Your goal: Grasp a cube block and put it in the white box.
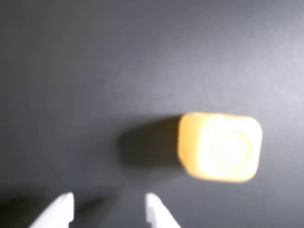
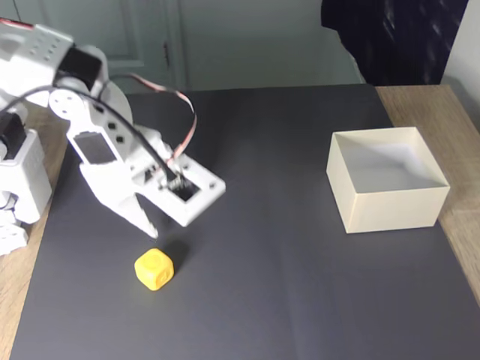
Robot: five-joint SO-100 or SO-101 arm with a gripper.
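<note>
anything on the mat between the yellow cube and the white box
No. In the fixed view the stretch from the yellow cube to the white box is bare dark mat.

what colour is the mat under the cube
Dark grey mat, clearest in the fixed view, under the yellow cube.

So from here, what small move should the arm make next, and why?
Probably shift the gripper sideways until the yellow cube sits between its fingers, then lower. In the wrist view the cube lies to the right of the open fingertips, not between them, and in the fixed view the gripper hangs just above it, holding nothing. The white box stands empty.
</note>
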